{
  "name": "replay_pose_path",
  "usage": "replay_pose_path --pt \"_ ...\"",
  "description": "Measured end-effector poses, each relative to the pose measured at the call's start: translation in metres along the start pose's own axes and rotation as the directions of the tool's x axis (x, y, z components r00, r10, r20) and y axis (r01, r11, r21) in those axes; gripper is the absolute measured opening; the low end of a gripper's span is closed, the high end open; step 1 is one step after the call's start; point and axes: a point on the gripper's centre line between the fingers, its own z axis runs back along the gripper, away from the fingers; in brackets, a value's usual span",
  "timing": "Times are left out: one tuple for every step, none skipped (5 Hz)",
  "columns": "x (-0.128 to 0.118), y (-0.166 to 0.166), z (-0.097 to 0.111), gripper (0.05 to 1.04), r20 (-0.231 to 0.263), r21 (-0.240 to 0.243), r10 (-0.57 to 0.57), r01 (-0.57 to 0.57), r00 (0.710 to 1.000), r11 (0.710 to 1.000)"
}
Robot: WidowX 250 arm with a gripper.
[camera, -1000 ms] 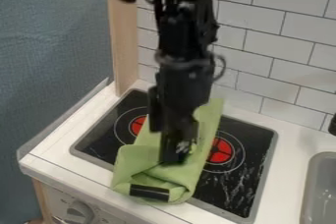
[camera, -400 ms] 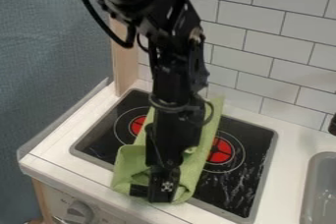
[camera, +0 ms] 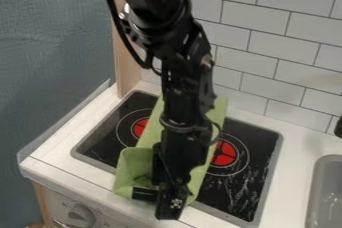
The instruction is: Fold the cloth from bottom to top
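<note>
One green cloth (camera: 133, 166) lies on the stove (camera: 257, 169) beneath and beside my hand (camera: 171, 207), in the camera view; its near end curls up next to me, the rest runs behind me toward the tiled wall (camera: 292, 47). Whether my fingers are apart, together or clamped on cloth, I can't tell. The sink (camera: 316, 179) sits well apart from me.
</note>
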Motion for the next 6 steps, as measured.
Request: replay_pose_path --pt "0.0023 0.0027 -0.0098 0.999 -0.015 -0.019 0.009 -0.009 1.000 1.000" --pt "0.0033 0.0076 -0.0155 0.943 -0.027 -0.029 0.023 -0.024 0.999 0.999" --pt "0.0023 0.0081 -0.0163 0.681 -0.034 -0.026 0.048 -0.049 0.998 0.998" --pt "0.0029 0.0072 -0.0167 0.475 -0.034 -0.020 0.056 -0.057 0.998 0.998" --pt "0.0028 0.0070 -0.0167 0.336 -0.040 -0.015 0.065 -0.066 0.997 0.998" --pt "0.0009 0.0060 -0.0162 0.233 -0.054 -0.018 0.064 -0.065 0.997 0.998"
